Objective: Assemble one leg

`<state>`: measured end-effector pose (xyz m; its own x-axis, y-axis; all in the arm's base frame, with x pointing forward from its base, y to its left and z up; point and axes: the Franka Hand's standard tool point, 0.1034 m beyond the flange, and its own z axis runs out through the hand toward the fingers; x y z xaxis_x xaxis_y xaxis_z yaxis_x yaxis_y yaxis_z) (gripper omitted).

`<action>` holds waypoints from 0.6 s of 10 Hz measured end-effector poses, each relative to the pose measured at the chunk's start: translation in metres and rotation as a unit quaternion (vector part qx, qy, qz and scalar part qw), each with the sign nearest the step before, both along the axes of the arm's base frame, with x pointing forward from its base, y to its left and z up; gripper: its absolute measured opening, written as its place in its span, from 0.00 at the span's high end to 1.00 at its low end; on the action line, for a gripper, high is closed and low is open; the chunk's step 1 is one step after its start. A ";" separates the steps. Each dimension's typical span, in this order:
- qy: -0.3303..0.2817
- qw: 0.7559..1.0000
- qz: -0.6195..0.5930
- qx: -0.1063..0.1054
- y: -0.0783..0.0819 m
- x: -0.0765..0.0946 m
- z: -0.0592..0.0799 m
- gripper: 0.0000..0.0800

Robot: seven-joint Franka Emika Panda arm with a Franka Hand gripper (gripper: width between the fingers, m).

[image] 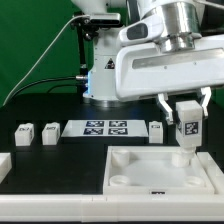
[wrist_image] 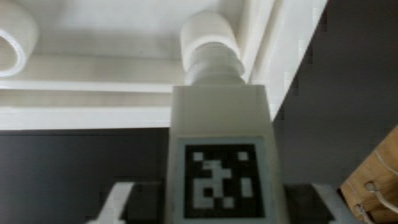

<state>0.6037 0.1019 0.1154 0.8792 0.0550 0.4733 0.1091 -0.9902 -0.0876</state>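
One leg (image: 187,123) in gripper (image: 186,103), upright.

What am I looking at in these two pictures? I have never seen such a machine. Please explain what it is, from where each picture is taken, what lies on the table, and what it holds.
The large white machine is a robot arm. At its end is a two-finger gripper, which works like a hand.

The exterior view comes from a camera standing off the arm. The wrist view comes from a camera on the arm's wrist, looking down along the fingers.

The gripper is shut on a small white plastic rectangular leg with a black-and-white square tag on its face. It holds the leg upright over a corner of the large flat white piece with recessed pockets.

On the black table lie three more such legs in a row, and between them the thin white marker board with printed tags, which is no furniture part.
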 end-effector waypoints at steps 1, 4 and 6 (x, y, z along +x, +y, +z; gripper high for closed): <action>-0.010 1.000 0.010 -0.007 -0.002 0.004 -0.002 0.64; -0.017 1.000 0.014 -0.011 -0.003 0.005 -0.007 0.64; -0.023 1.000 0.014 -0.012 -0.004 0.005 -0.008 0.64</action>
<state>0.6087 0.0981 0.1071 0.8545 0.0902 0.5116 0.1393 -0.9885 -0.0584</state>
